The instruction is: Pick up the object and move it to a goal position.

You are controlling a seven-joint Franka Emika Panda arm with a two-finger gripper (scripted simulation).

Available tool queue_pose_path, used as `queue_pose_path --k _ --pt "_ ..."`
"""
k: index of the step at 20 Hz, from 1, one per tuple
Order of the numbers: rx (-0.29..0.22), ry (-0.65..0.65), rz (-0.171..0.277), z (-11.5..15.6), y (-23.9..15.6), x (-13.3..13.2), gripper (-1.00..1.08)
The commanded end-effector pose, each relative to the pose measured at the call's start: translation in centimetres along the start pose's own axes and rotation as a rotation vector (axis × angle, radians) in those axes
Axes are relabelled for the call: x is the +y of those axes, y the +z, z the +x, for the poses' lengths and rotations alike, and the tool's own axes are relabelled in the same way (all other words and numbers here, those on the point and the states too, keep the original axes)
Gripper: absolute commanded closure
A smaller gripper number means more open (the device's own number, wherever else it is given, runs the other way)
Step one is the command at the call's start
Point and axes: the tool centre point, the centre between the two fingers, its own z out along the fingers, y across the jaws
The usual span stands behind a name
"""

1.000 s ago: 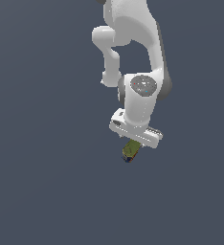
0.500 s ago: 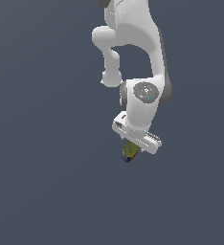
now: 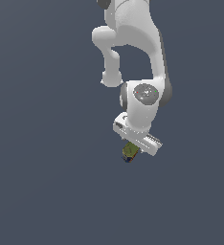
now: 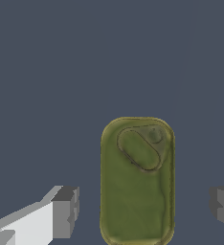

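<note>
The tin (image 4: 137, 184) looks like matt olive metal — the gripper (image 4: 145, 210) smooth white plastic, grey-padded.

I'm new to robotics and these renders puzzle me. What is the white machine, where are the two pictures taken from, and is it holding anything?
It is a simulated robot arm, white and jointed. One picture comes from a camera off the arm; the other from a camera on its wrist, looking down past the gripper. On the plain grey surface lies one small tin with an olive-green top, also seen under the arm. The jaws stand open, one on each side of the tin, not touching it. Nothing is held yet.
</note>
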Motion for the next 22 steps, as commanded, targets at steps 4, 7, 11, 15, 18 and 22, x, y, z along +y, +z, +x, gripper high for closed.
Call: queue_pose_path --k 4,7,11,15,18,22 --pt "0.0 0.002 -0.001 0.0 1.7 0.1 -0.92" --pt "0.0 0.003 -0.001 -0.1 3.4 0.1 -0.92" --pt "0.0 0.004 -0.001 -0.1 4.7 0.1 -0.92" --pt "0.0 0.004 -0.001 0.0 4.9 0.0 -0.92" --pt "0.0 0.004 -0.001 0.0 4.9 0.0 1.08" --pt "0.0 0.004 -0.001 0.0 4.9 0.0 1.08"
